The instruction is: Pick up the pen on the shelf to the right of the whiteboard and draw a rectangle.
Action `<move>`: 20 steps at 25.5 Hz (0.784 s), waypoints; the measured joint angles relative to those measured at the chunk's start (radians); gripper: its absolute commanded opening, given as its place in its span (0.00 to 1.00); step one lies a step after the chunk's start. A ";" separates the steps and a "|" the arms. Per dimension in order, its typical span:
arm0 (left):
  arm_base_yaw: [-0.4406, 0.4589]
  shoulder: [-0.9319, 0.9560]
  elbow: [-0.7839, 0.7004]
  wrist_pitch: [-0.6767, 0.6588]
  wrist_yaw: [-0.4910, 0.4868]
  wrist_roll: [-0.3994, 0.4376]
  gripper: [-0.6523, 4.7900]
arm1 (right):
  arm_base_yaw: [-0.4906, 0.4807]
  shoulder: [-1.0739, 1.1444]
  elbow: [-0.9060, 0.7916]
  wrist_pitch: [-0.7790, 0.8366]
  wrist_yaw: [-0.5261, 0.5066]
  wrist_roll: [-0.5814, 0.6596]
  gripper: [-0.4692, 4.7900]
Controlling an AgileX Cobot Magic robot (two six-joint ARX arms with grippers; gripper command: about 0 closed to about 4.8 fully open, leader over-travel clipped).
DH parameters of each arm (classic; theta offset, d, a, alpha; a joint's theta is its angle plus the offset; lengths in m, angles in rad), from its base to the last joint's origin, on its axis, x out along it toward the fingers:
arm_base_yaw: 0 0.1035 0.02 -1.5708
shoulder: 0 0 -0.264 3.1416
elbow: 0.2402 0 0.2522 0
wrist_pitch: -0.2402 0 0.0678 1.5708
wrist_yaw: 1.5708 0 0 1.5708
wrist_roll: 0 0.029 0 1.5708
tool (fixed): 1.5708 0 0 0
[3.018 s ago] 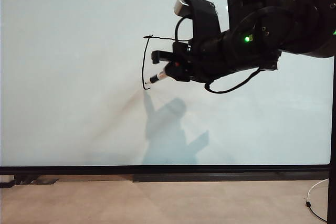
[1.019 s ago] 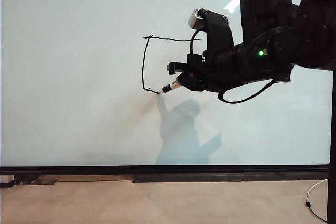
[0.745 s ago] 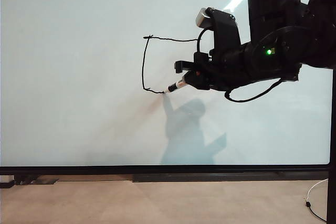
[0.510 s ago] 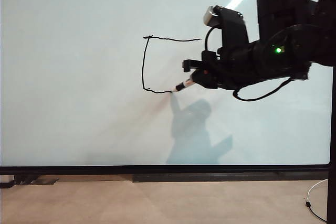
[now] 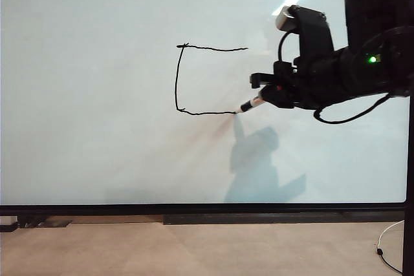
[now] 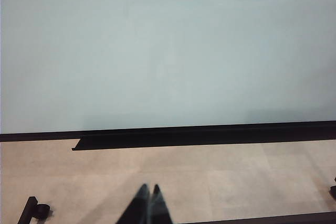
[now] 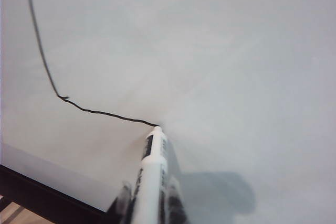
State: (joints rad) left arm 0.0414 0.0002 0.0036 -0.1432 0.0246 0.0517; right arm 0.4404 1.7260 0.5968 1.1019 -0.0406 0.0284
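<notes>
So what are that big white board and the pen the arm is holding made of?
The whiteboard looks like a glossy coated panel, since ceiling lights mirror in it, with a thin black frame, metal or plastic. The pen, clamped in the right gripper with its tip on the rectangle's bottom line, looks like smooth white plastic with black print. The left gripper hangs idle, shut.

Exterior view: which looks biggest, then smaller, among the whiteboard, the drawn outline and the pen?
1. Whiteboard, filling most of the view.
2. Unfinished rectangle.
3. Pen, tiny, held in the right tool.
</notes>
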 measured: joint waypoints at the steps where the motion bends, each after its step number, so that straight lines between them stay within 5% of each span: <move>1: 0.000 0.000 0.000 0.000 0.000 0.000 0.11 | -0.005 -0.005 -0.006 0.000 0.002 0.000 0.07; 13: 0.000 0.000 0.000 0.000 0.000 0.000 0.11 | -0.037 -0.044 -0.064 0.037 0.008 -0.003 0.07; 20: 0.000 0.000 0.000 0.000 0.000 0.000 0.11 | 0.119 -0.232 -0.108 -0.063 0.018 -0.173 0.07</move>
State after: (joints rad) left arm 0.0414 0.0002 0.0036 -0.1429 0.0246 0.0517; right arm 0.5591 1.4940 0.4892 1.0389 -0.0223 -0.1444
